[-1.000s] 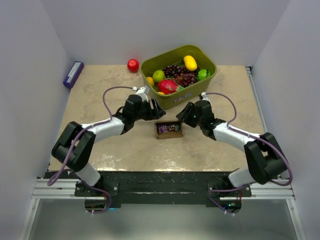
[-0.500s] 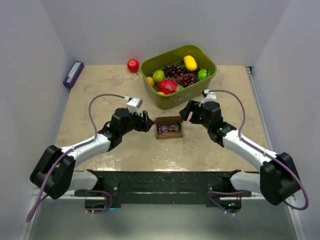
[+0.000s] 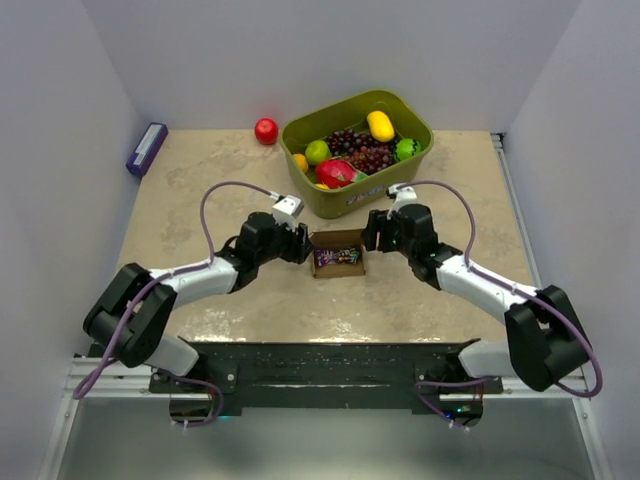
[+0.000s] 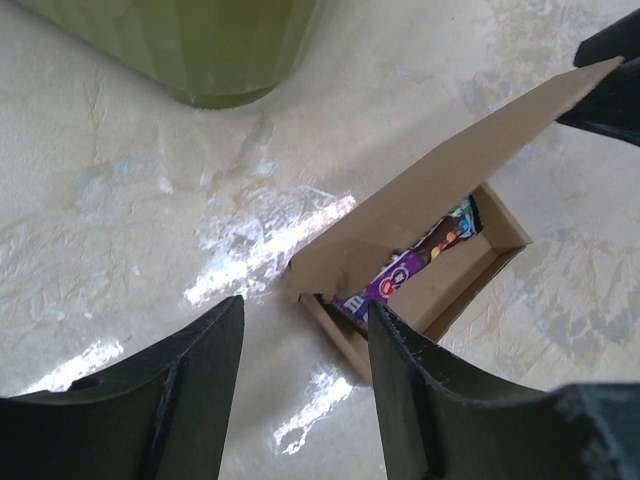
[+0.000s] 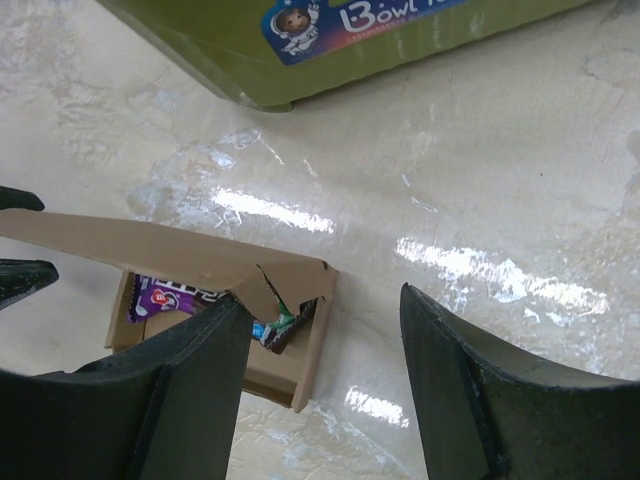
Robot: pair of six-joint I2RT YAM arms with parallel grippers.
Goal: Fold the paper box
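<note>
The paper box [image 3: 338,252] is a small brown cardboard tray lying mid-table just in front of the green bin. Its lid flap [image 4: 440,175] stands raised and tilted over the tray. Purple candy packets [image 4: 400,275] lie inside. My left gripper [image 3: 300,245] is at the box's left end, open, with the box's near corner just beyond its fingertips [image 4: 400,360]. My right gripper [image 3: 372,235] is at the box's right end, also open. Seen from the right wrist, the box [image 5: 200,255] has its end wall between the two fingers, which hold nothing.
The olive-green bin [image 3: 372,195] full of fruit stands right behind the box, close to both wrists. A red apple [image 3: 266,131] lies left of the bin. A small purple box [image 3: 146,149] sits at the far left edge.
The box's lid flap has come up from lying low. My left gripper drew back and returned to the box's left end. My right gripper stayed at the right end.
</note>
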